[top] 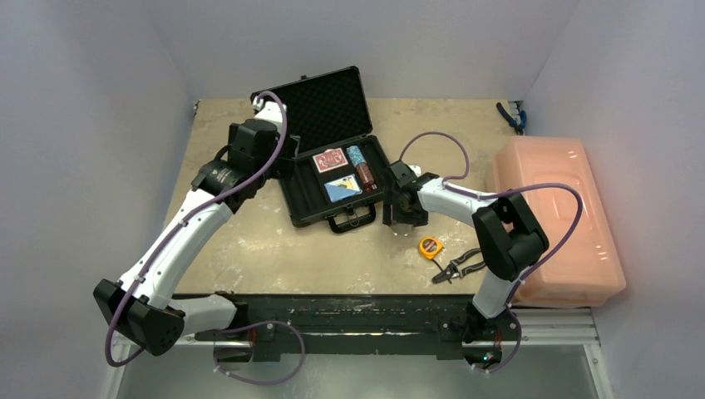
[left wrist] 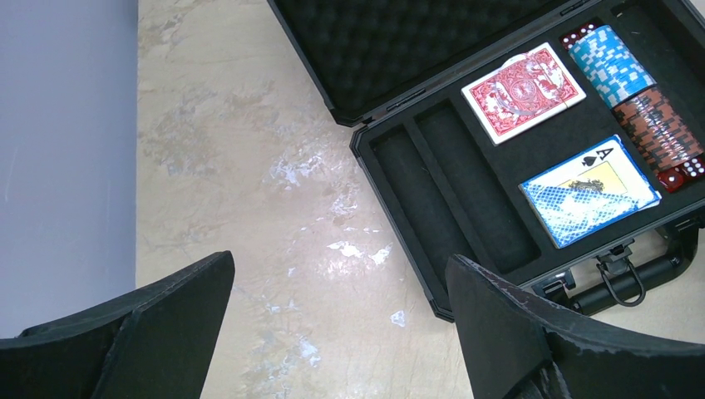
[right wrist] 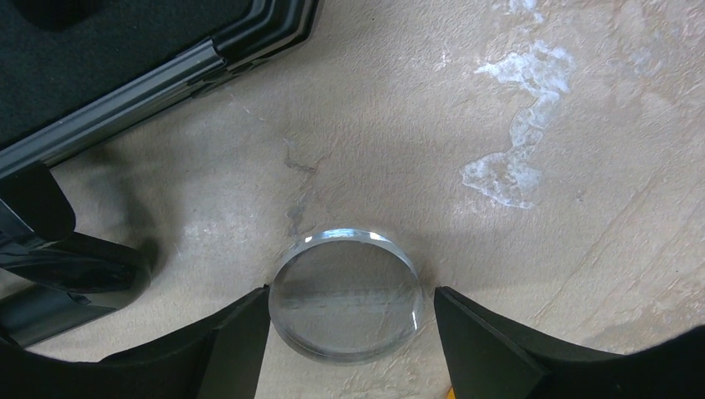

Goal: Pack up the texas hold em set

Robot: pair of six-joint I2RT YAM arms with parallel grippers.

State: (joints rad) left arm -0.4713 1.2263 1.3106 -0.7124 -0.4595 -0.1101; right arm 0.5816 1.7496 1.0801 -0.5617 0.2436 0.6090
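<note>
left arm [top: 179, 237]: white links, black joints | right arm [top: 453, 198]: same | cables [top: 432, 134]: purple loops | jaws: black, scuffed

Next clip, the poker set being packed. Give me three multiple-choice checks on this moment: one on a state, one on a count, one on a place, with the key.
1. The lid of the briefcase is:
A shut and latched
B open
C taken off

2. Card decks lying in the briefcase:
A one
B three
C two

3. The clear disc lies:
A on the table, between the fingers of the right hand
B inside the briefcase
C on top of a deck

Key:
1 B, the foam-lined lid stands up behind the tray.
2 C, one red deck and one blue deck sit in the foam.
3 A, the right wrist view shows it flat on the table with a finger on each side.
</note>
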